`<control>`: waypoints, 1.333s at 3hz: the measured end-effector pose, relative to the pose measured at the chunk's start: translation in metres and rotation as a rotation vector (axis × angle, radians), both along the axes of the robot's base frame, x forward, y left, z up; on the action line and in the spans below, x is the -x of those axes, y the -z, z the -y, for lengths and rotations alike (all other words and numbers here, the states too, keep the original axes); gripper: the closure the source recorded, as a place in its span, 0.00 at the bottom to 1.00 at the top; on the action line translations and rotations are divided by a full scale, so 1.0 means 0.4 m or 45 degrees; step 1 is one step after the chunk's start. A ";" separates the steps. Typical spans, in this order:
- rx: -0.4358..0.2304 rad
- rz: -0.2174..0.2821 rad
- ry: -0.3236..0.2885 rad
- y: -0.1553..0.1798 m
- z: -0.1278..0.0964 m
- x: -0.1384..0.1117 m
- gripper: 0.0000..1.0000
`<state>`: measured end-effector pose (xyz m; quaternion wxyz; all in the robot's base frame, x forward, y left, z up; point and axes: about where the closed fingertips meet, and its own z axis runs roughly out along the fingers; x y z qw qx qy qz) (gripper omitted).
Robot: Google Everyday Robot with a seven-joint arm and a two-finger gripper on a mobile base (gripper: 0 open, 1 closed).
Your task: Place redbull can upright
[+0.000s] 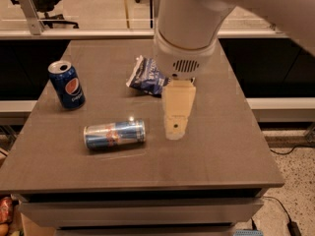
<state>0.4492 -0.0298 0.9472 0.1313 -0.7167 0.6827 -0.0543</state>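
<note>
1. Here's the layout: the redbull can [114,134] lies on its side toward the front edge of the table [221,151], left of the middle. Its long axis runs roughly parallel to that edge.
2. The gripper [175,127] hangs over the table just beside the can's right end, apart from it. From this angle I cannot tell whether it is open or closed, but it holds nothing.
3. The step in hand looks like the approach for the pick. The gripper needs to slide left until it sits over the can's body, not over its end.
4. Best bet: line the jaws across the can's narrow width, front to back, and come down centred. An off-centre touch would likely set this round thing rolling toward the front edge.
5. Squeeze gently, since a slim metal wall should dent easily.
6. Lift before turning, then tip the can until one silver end faces down.
7. Watch the neighbours: a blue soda can [67,84] stands upright near the left edge, and a snack bag [146,75] lies toward the back edge, partly behind the arm.
8. The bare stretch toward the front right corner looks the safest landing spot.
</note>
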 end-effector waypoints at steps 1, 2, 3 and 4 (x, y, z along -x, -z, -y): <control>0.068 -0.026 -0.001 0.036 -0.039 -0.001 0.00; 0.127 -0.054 -0.010 0.068 -0.070 -0.001 0.00; 0.183 -0.074 -0.030 0.095 -0.105 0.001 0.00; 0.220 -0.089 -0.050 0.113 -0.132 0.003 0.00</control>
